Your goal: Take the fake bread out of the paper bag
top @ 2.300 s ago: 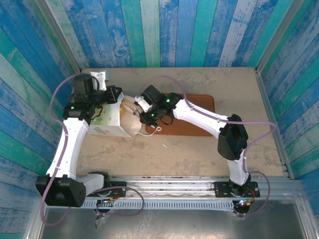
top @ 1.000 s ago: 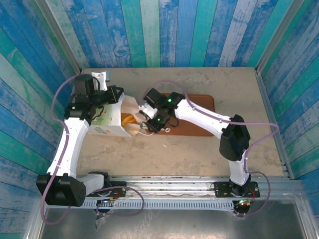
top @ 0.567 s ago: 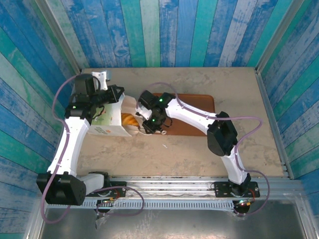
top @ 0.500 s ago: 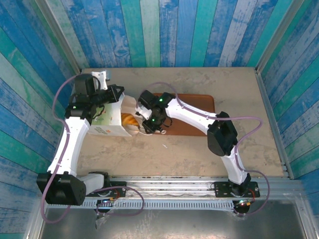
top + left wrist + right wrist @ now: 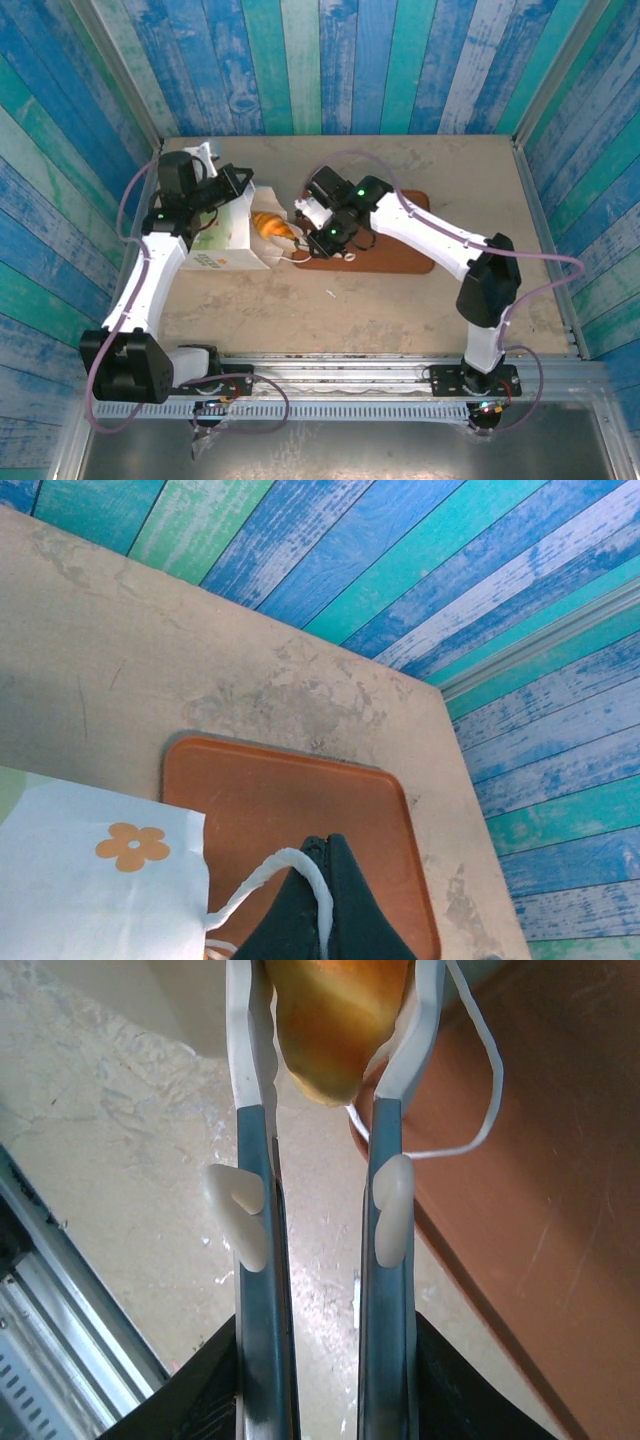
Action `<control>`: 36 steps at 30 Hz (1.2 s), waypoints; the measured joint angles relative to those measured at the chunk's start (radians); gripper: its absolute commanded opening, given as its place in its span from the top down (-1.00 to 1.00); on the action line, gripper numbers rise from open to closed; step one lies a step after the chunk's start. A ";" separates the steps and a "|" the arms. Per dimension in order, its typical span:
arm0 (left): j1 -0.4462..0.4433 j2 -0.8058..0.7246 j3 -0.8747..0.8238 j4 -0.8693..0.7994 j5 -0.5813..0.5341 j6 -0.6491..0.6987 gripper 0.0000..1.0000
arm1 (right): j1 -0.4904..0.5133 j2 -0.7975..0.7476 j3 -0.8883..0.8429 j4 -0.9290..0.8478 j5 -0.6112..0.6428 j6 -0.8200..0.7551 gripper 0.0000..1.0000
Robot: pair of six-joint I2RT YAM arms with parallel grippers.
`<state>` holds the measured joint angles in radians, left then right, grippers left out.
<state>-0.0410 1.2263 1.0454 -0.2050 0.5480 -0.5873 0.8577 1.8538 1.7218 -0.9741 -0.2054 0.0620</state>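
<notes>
My right gripper [image 5: 335, 1020] is clamping the bread [image 5: 268, 226] — golden, glossy, round-ended — at the mouth of the white paper bag [image 5: 215, 250], beside the brown tray [image 5: 390, 255]; my left gripper [image 5: 322, 858] is pinching its thin loop handle [image 5: 262, 874].

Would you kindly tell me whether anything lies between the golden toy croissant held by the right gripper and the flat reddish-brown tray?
Only the white paper bag's thin loop handle, trailing over the reddish-brown tray's bag-side edge beside the golden croissant; otherwise nothing visible.

paper bag [image 5: 222, 238]: matt | fake bread [image 5: 269, 225]: glossy | tray [image 5: 400, 256]: smooth matt
</notes>
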 measured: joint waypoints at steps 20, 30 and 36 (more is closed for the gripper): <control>0.000 0.039 0.001 0.063 0.025 -0.031 0.99 | -0.473 -0.532 -0.528 -0.035 0.114 0.103 0.24; 0.000 0.039 0.001 0.063 0.050 -0.011 0.99 | -0.622 -0.397 -0.542 -0.038 0.158 0.098 0.26; 0.000 0.039 0.001 0.061 0.056 -0.003 1.00 | -0.639 -0.311 -0.528 -0.005 0.188 0.069 0.27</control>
<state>-0.0406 1.2652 1.0462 -0.1440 0.6044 -0.5903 0.2184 1.5433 1.1942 -0.9791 -0.0177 0.1310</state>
